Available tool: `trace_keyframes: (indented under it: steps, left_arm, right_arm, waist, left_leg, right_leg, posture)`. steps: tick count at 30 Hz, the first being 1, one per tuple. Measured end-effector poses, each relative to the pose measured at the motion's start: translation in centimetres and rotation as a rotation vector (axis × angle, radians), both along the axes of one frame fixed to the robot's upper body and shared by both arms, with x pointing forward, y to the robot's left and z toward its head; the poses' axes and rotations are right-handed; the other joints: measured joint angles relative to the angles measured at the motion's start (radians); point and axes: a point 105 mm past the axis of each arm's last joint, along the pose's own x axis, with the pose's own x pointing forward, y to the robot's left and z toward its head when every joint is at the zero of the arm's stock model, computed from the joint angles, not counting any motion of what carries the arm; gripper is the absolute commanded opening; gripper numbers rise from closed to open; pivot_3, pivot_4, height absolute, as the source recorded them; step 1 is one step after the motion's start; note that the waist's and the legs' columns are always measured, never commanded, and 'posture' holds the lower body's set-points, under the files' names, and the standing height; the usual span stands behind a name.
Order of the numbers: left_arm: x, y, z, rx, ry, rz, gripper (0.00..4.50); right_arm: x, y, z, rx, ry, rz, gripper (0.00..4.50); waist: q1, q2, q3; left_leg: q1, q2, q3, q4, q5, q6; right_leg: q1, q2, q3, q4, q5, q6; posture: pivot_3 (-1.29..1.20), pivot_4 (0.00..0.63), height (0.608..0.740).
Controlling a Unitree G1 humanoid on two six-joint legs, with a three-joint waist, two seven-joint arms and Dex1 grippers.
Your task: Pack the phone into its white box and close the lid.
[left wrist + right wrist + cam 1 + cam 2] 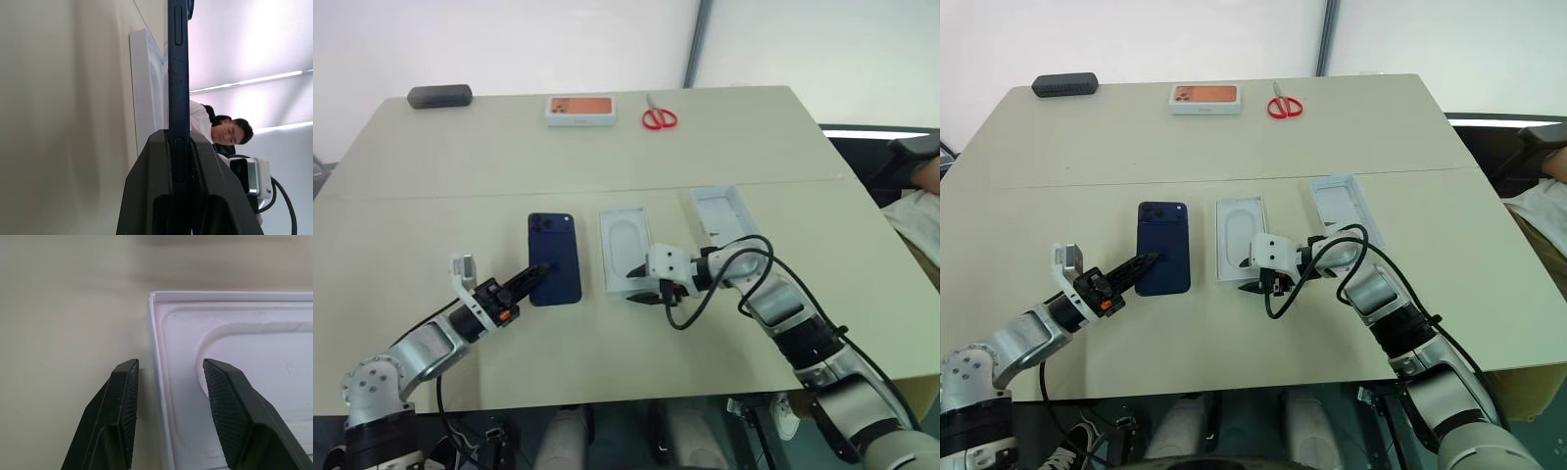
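Note:
The dark blue phone (pixel 555 253) hangs level just above the table, camera cluster at its far end. My left gripper (pixel 535 275) is shut on its near end; the left wrist view shows the phone (pixel 178 73) edge-on between the fingers (pixel 146 196). To its right lies a white tray (pixel 611 257) whose floor is a white insert with a rounded recess. My right gripper (pixel 171 364) is open astride that tray's near corner wall (pixel 159 382), one finger outside, one inside. I cannot tell whether this tray is the lid. The white box (pixel 726 217), with a greyish floor, lies further right.
Along the far edge of the table lie a black oblong case (pixel 439 96), an orange-topped white box (pixel 579 109) and red scissors (pixel 659 117). A person (pixel 922 191) sits beyond the table's right edge. A cable loops off my right wrist (pixel 705 294).

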Motion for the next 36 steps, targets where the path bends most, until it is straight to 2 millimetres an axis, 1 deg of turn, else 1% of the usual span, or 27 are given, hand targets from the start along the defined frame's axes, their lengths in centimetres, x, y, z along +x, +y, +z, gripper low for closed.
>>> trace_keyframes:
  steps: [2, 4, 15, 19, 21, 23, 26, 30, 32, 33, 34, 36]
  left_arm:
    - [0.0, -0.2, -0.1, 0.003, 0.005, -0.008, 0.00]
    - [0.0, -0.3, -0.1, 0.005, 0.008, -0.010, 0.00]
    - [0.1, 0.0, 0.9, -0.019, -0.013, -0.013, 0.00]
    - [0.6, 0.3, 2.1, -0.028, -0.042, -0.006, 0.00]
    - [0.9, 0.5, 3.3, -0.047, -0.073, -0.007, 0.00]
    - [1.0, 0.6, 3.8, -0.051, -0.089, -0.006, 0.00]
    - [1.1, 1.0, 4.1, -0.048, -0.088, -0.002, 0.00]
    - [1.2, 1.1, 3.8, -0.055, -0.078, 0.007, 0.00]
    - [1.3, 1.1, 3.8, -0.058, -0.077, 0.007, 0.00]
    - [1.3, 1.0, 3.7, -0.059, -0.076, 0.008, 0.00]
    - [1.3, 0.9, 3.7, -0.059, -0.073, 0.008, 0.00]
    - [1.2, 0.8, 3.4, -0.054, -0.060, 0.006, 0.00]
  right_arm:
    - [0.1, 0.0, 0.0, 0.001, -0.005, -0.004, 1.40]
    - [0.2, 0.0, 0.1, -0.001, -0.017, -0.002, 0.52]
    - [0.2, 0.2, -0.1, 0.004, -0.027, -0.022, 0.52]
    - [-0.3, 1.1, -0.4, 0.033, -0.013, -0.041, 0.52]
    - [-0.9, 1.8, -0.6, 0.049, 0.006, -0.036, 0.52]
    - [-1.5, 2.1, -0.8, 0.045, 0.012, -0.019, 0.52]
    - [-1.8, 2.5, -0.8, 0.038, 0.011, -0.006, 0.52]
    - [-1.9, 2.7, -0.9, 0.038, 0.018, -0.004, 0.52]
    - [-1.9, 2.8, -0.9, 0.042, 0.032, -0.008, 1.32]
    - [-1.9, 2.9, -0.9, 0.043, 0.036, -0.009, 1.62]
    - [-2.1, 3.0, -1.0, 0.042, 0.041, -0.001, 2.07]
    - [-2.3, 3.2, -1.2, 0.039, 0.042, 0.012, 2.07]
  waist:
    - [0.000, 0.000, 0.000]
    - [0.000, 0.000, 0.000]
    - [0.000, 0.000, 0.000]
    - [-0.005, -0.001, 0.000]
    - [-0.005, -0.001, -0.001]
    - [-0.007, -0.001, -0.001]
    - [-0.006, -0.001, -0.001]
    - [-0.006, -0.001, -0.001]
    - [-0.006, -0.001, -0.001]
    - [-0.006, -0.001, -0.001]
    - [-0.006, -0.001, -0.001]
    - [-0.006, -0.001, -0.001]
  left_leg:
    - [0.000, 0.000, 0.000, 0.000, 0.000, 0.000]
    - [0.000, 0.000, 0.000, 0.000, 0.000, 0.000]
    - [0.001, 0.000, 0.000, 0.007, 0.000, 0.000]
    - [0.002, 0.000, 0.000, 0.008, 0.000, 0.000]
    - [0.003, 0.001, 0.000, 0.008, 0.000, 0.000]
    - [0.004, 0.001, 0.000, 0.007, 0.000, 0.000]
    - [0.004, 0.001, 0.000, 0.006, 0.000, 0.000]
    - [0.004, 0.001, 0.000, 0.007, 0.000, 0.000]
    - [0.004, 0.001, 0.000, 0.007, 0.000, 0.000]
    - [0.004, 0.001, 0.000, 0.007, 0.000, 0.000]
    - [0.004, 0.001, 0.001, 0.007, 0.000, 0.000]
    - [0.004, 0.001, 0.000, 0.007, 0.000, 0.000]
  right_leg:
    - [0.000, 0.000, 0.000, 0.000, 0.000, 0.000]
    - [0.000, 0.000, 0.000, 0.000, 0.000, 0.000]
    - [0.002, 0.001, 0.000, 0.007, 0.000, 0.000]
    - [0.002, 0.001, 0.000, 0.008, 0.000, 0.000]
    - [0.002, 0.002, 0.000, 0.008, 0.000, 0.000]
    - [0.002, 0.002, 0.000, 0.008, 0.000, 0.000]
    - [0.002, 0.002, 0.000, 0.008, 0.000, 0.000]
    - [0.002, 0.002, 0.000, 0.008, 0.000, 0.000]
    - [0.003, 0.002, 0.000, 0.009, 0.000, 0.000]
    - [0.003, 0.002, 0.000, 0.009, 0.000, 0.000]
    - [0.003, 0.002, 0.000, 0.009, 0.000, 0.000]
    - [0.003, 0.002, 0.000, 0.009, 0.000, 0.000]
  posture:
    - [0.00, 0.150, 0.740]
    - [0.00, 0.150, 0.740]
    - [0.00, 0.150, 0.740]
    - [0.00, 0.150, 0.740]
    - [0.00, 0.150, 0.740]
    - [0.00, 0.150, 0.740]
    - [0.00, 0.150, 0.740]
    - [0.00, 0.150, 0.740]
    - [0.00, 0.150, 0.740]
    - [0.00, 0.150, 0.740]
    - [0.00, 0.150, 0.740]
    - [0.00, 0.150, 0.740]
